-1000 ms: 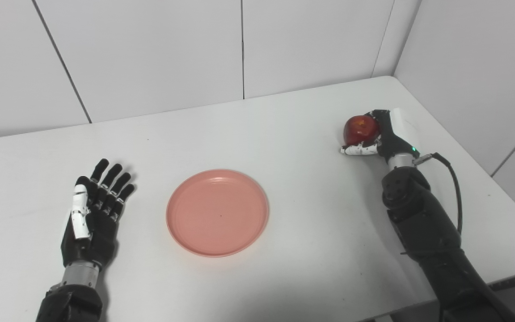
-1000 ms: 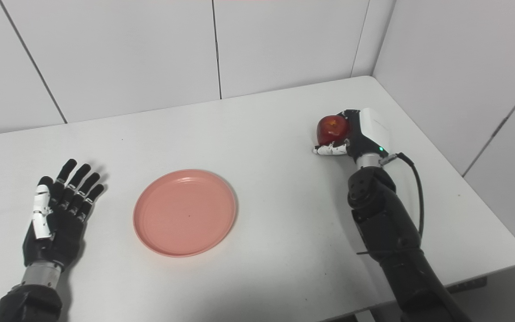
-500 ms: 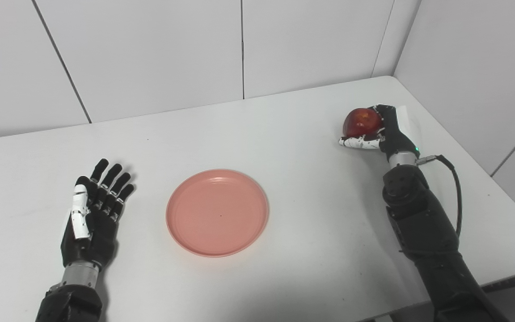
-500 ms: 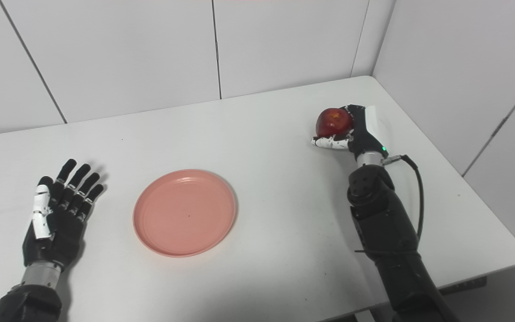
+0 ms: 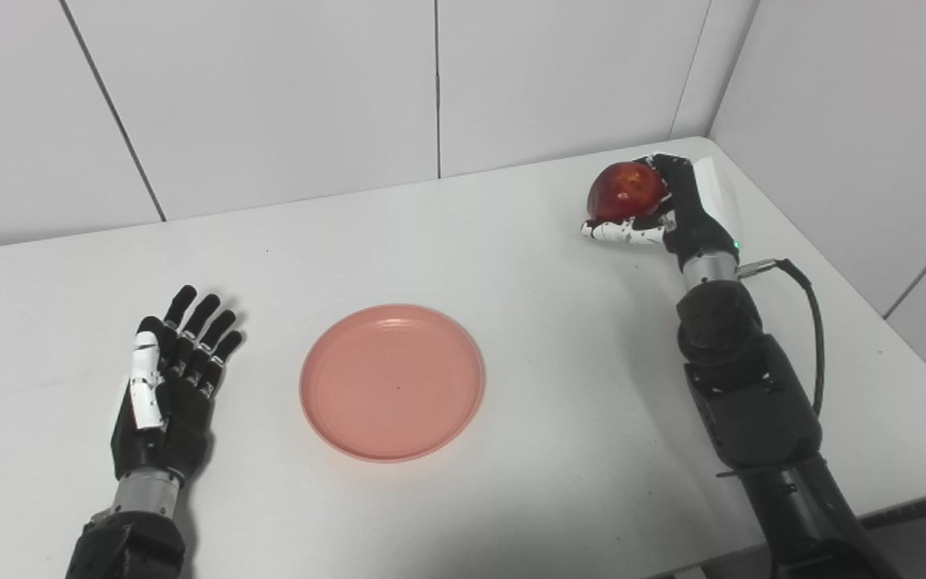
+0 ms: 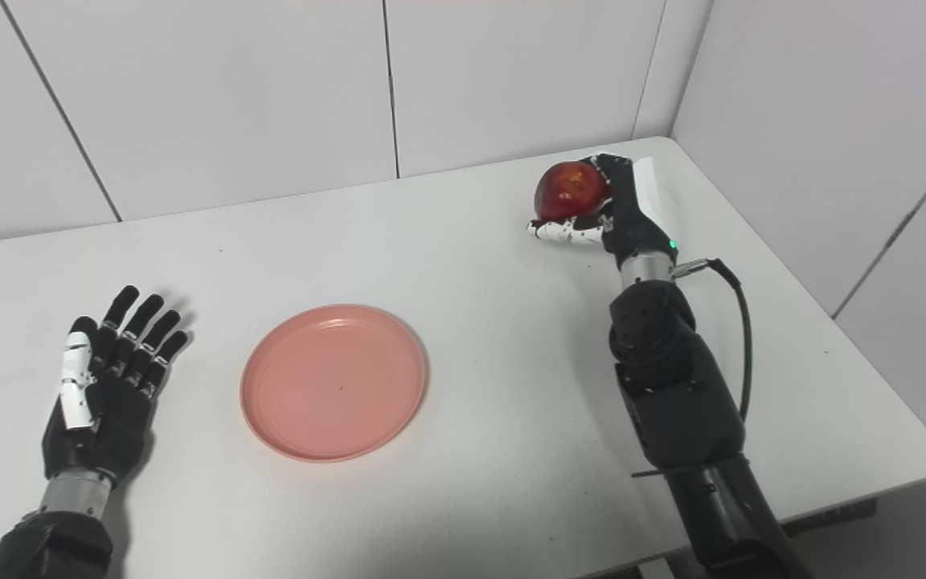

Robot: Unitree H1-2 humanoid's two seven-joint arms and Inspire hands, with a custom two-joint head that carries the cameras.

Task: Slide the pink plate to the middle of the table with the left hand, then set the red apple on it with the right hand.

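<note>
1. Left eye: I see my right hand (image 5: pixel 672 217) curled around the apple (image 5: pixel 624 190), at 2 o'clock from the plate (image 5: pixel 391 382), well apart.
2. Right eye: my left hand (image 6: pixel 101 394) lies spread flat at the plate's 9 o'clock, empty.

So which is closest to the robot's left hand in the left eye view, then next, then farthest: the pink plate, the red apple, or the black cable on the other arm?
From the left hand:
1. Pink plate, just to its right, mid-table.
2. Red apple, held by the right hand at the far right.
3. Black cable, looping at the right arm, farthest right.
</note>
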